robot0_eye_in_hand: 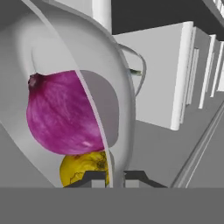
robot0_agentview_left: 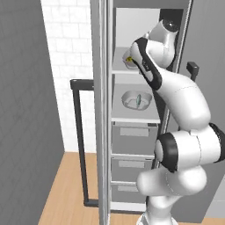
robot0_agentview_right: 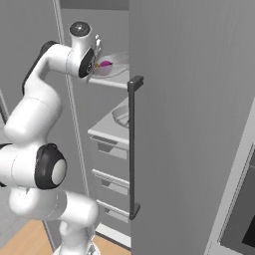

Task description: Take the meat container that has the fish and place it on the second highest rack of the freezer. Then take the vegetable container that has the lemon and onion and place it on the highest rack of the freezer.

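Grey rim of the vegetable container (robot0_eye_in_hand: 114, 109) runs up between the tips of the tool (robot0_eye_in_hand: 110, 178), pinched tight. Its tray with onion (robot0_eye_in_hand: 65, 113) and lemon (robot0_eye_in_hand: 83, 168) sits at the highest rack (robot0_agentview_left: 121, 68) of the freezer (robot0_agentview_right: 189, 124), above the fish tray (robot0_agentview_left: 136, 100).

We see flat, even rendered light with no clear source and only faint soft shading under the white inner shelves (robot0_agentview_left: 134, 118) of the tall grey freezer cabinet (robot0_agentview_left: 102, 110). Nothing glares. Both base views are coarse and slightly soft. In the hand view the round magenta-purple onion (robot0_eye_in_hand: 61, 113) looms large and mildly blurred, its edges jagged.
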